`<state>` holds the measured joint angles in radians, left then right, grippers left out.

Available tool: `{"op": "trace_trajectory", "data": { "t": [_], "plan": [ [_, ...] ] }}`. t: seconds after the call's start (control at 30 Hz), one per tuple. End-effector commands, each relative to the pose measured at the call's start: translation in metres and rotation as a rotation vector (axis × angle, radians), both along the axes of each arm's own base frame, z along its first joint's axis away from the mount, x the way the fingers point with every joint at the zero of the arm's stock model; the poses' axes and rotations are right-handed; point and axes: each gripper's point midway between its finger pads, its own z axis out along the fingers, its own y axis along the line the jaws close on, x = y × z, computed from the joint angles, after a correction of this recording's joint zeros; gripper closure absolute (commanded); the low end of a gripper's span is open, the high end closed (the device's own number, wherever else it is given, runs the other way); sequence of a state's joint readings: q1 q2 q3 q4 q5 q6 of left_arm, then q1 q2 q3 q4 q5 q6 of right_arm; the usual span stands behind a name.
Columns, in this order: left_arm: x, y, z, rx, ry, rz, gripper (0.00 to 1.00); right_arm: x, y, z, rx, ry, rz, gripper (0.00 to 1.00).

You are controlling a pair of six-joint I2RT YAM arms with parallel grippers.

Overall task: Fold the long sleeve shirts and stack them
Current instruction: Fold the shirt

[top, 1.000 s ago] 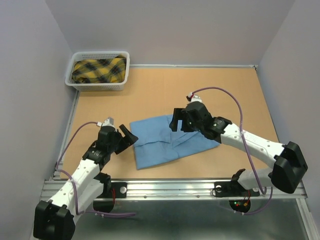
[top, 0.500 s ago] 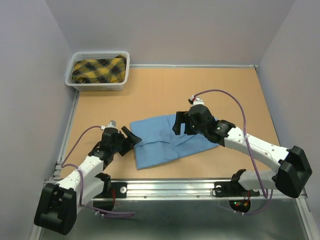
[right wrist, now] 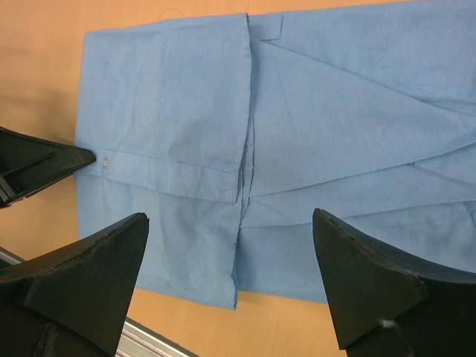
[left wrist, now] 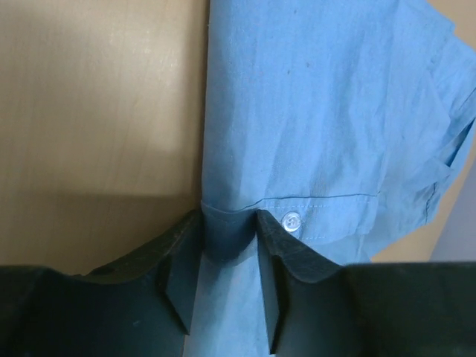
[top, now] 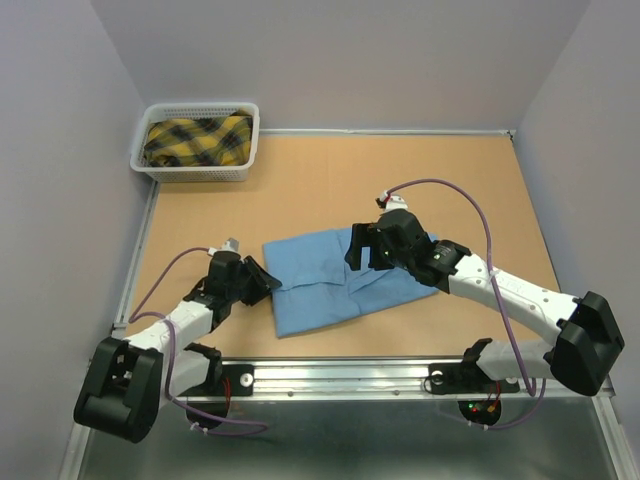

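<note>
Lowered toward the table since a second ago, the left gripper [top: 262, 281] now meets the left edge of the light blue shirt [top: 325, 290]. The shirt lies folded flat on the tan table [top: 330, 170] between the arms, with the right gripper [top: 362, 247] hovering over its right half. From the left wrist, narrowed jaws pinch a small fold of the shirt's stitched edge beside a white button [left wrist: 291, 221]; from the right wrist, the jaws stand wide above smooth, overlapping panels.
</note>
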<state>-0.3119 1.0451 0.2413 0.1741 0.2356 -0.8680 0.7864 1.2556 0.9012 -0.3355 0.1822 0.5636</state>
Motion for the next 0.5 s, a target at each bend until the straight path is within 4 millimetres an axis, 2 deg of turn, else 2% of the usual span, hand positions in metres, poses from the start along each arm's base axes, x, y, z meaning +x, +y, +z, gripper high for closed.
{"op": "trace_trajectory", "data": {
  "t": [0.0, 0.1, 0.2, 0.3, 0.4, 0.43, 0.47],
  "plan": [
    [-0.01, 0.002, -0.013, 0.032, 0.052, -0.037, 0.6, 0.004, 0.0, 0.003, 0.003, -0.03, 0.008, 0.04],
    [-0.006, 0.0, -0.012, 0.029, 0.046, -0.043, 0.71, 0.003, -0.001, -0.001, -0.007, -0.026, 0.008, 0.04],
    [0.002, -0.002, -0.007, 0.042, 0.023, -0.059, 0.88, 0.001, 0.001, -0.004, -0.007, -0.013, 0.022, 0.04],
    [0.01, -0.002, 0.004, 0.07, -0.001, -0.075, 1.0, -0.002, 0.007, -0.011, 0.0, 0.016, 0.043, 0.04],
    [0.02, 0.005, 0.022, 0.128, -0.031, -0.07, 1.0, -0.002, 0.008, -0.022, -0.008, 0.044, 0.042, 0.06],
    [0.015, 0.011, 0.021, 0.163, -0.002, -0.067, 1.0, -0.002, 0.009, -0.023, -0.009, 0.05, 0.035, 0.07],
    [0.024, 0.014, 0.038, 0.19, -0.047, -0.067, 1.0, 0.0, 0.008, -0.027, -0.015, 0.058, 0.024, 0.07]
  ]
}}
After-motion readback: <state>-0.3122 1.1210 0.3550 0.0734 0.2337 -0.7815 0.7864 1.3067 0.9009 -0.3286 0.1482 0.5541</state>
